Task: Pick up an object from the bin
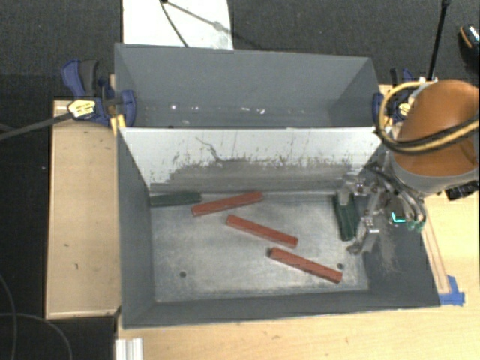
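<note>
Camera view: green bar [346, 220] by gripper [360, 232] runs top-to-bottom.

This looks like a robotics lab. A scratched grey metal bin [247, 81] sits mid-frame on a light wooden surface. A robot arm [439, 118] hung with cables enters at the right edge, and a black cable [34, 124] crosses the floor at left.

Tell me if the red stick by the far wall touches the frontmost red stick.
Apart. The camera view shows the far red stick and the frontmost red stick with bare floor and a third red stick between them.
</note>
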You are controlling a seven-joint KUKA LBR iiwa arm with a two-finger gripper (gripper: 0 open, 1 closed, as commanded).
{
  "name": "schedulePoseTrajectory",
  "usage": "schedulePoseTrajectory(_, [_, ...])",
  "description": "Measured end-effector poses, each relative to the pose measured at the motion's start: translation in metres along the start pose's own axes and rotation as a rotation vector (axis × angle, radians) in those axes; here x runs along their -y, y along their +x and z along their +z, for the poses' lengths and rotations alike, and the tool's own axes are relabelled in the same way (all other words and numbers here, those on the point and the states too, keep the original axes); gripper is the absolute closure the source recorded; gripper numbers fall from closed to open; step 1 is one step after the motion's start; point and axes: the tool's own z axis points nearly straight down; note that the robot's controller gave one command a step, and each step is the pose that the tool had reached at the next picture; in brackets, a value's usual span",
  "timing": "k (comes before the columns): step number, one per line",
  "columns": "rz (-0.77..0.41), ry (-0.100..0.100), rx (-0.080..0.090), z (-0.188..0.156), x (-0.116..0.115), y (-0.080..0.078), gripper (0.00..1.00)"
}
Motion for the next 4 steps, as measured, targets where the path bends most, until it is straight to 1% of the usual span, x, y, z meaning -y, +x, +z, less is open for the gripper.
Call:
schedulePoseTrajectory(1, [-0.033, 0.0, -0.002, 0.121, -0.026, 0.021, 0.0])
schedulePoseTrajectory(2, [-0.037, 0.002, 0.004, 0.116, -0.025, 0.018, 1.0])
schedulePoseTrajectory(3, [-0.038, 0.001, 0.008, 0.116, -0.026, 0.018, 0.0])
schedulePoseTrajectory(4, [-0.164, -0.001, 0.014, 0.115, -0.086, -0.05, 0.0])
